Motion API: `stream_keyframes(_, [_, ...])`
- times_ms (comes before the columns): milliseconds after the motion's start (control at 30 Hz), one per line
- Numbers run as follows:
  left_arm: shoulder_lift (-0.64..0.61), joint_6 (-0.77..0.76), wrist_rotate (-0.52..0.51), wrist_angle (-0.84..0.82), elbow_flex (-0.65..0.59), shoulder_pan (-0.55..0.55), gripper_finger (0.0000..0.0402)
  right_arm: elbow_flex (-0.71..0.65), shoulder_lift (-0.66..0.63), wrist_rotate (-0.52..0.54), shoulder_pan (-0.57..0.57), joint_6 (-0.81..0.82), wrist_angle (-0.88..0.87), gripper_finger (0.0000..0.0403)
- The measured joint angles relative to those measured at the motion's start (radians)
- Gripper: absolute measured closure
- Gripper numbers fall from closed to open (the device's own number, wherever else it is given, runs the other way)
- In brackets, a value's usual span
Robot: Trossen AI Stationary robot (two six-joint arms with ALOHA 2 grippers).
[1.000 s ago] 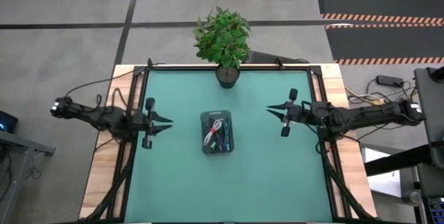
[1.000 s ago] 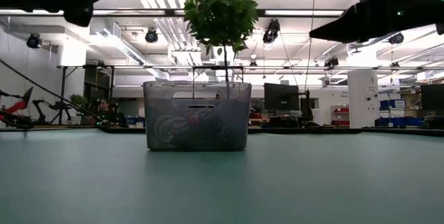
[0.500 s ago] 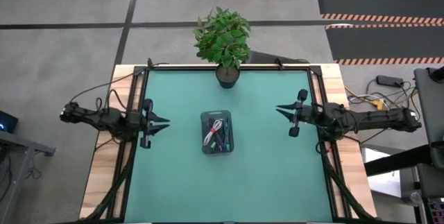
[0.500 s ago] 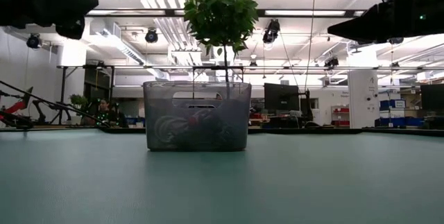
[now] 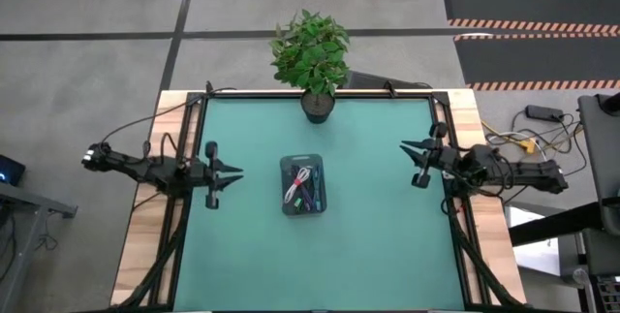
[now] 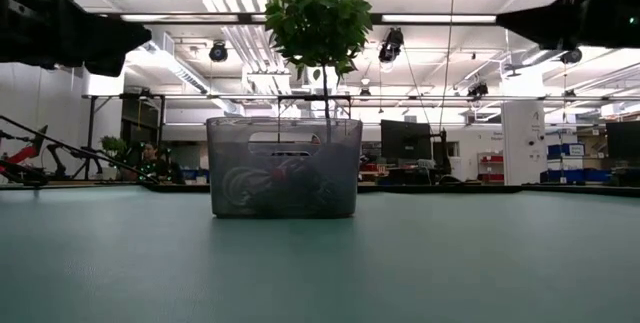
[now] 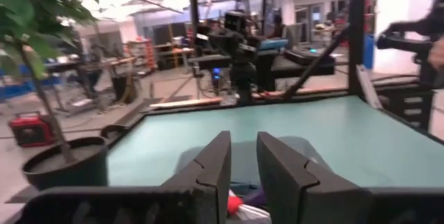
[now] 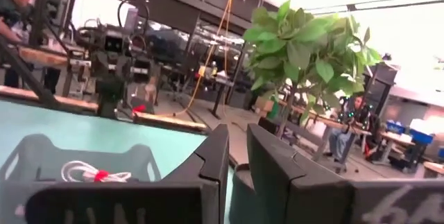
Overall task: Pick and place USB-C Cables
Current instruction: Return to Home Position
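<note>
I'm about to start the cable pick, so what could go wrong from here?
The three USB-C cables lie tangled together in the narrow grey tray; lifting one may drag another out. The tray's walls leave little room for the left gripper, which may nudge the tray. The potted plant stands just behind.

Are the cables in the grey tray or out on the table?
In: the USB-C cables lie bundled inside the grey tray.

No text, label, brand, number or sign can be read anywhere.
</note>
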Motion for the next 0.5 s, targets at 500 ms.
stream_keyframes(500, [0.005,-0.022,-0.041,0.013,-0.001,0.000,0.0346,-0.046,-0.050,-0.100,0.000,0.005,0.004,0.0360])
